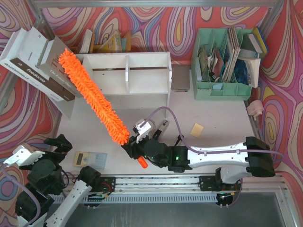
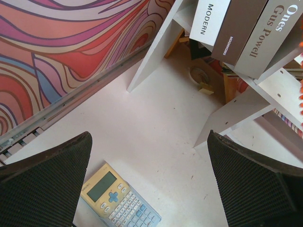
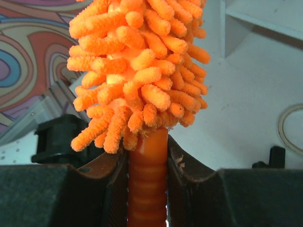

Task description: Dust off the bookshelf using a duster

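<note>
Top view: right gripper [image 1: 134, 151] is pinched on the duster [image 1: 92, 97] at the thin handle, just below the fluff, with the handle stub poking out toward the arm bases. The duster's long axis runs diagonally from the gripper, away and to the left. Its tip ends beside the leaning books [image 1: 38, 66], past the left end of the bookshelf [image 1: 142, 56]. The bookshelf sits straight ahead of the right gripper, to the right of the duster's line. I can't tell whether the fluff touches it. My read: the next move is to swing the head rightward across the shelf top. The right arm is nearer and already has the tool. Left gripper [image 1: 57, 143] is well apart, at the near left.

Left wrist: left gripper [image 2: 149, 156] is spread wide and holds nothing. A calculator [image 2: 118, 201] lies on the table [image 2: 156, 123] just below it. White shelf boards carrying books are ahead to the right.

Right wrist: right gripper [image 3: 147, 194] is clamped on the ribbed orange handle, and the duster [image 3: 137, 71] head stands straight up from it. A white bookshelf [image 3: 255, 19] panel shows ahead to the right, apart from the fluff.
</note>
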Tool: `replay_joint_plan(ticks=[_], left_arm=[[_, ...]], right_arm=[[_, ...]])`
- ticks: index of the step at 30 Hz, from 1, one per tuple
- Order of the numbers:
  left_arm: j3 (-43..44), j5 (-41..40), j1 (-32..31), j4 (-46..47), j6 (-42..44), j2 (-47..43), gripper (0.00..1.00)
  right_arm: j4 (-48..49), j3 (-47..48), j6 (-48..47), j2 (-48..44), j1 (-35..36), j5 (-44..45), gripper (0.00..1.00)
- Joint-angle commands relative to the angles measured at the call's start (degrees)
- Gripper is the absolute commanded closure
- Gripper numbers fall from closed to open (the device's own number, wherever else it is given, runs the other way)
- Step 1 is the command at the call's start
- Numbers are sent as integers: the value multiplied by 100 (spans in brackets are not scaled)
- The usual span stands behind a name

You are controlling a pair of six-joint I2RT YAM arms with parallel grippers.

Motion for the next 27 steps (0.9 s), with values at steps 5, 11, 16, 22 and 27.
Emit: replay_joint_plan(ticks=[5, 11, 16, 22, 27], left_arm=[[-56, 41, 20, 36, 97, 36, 2], [-56, 62, 19, 48, 122, 83, 2], [-55, 77, 19, 56, 141, 132, 2], [-63, 85, 19, 79, 175, 169, 2], [-60, 91, 20, 85, 193, 224, 2]], right_arm=[[96, -360, 371, -226, 33, 155, 100], [667, -108, -583, -220, 693, 672, 100], [684, -255, -424, -279, 789, 772, 100], [335, -445, 88, -277, 789, 1152, 100], [223, -411, 201, -216, 785, 1196, 100]])
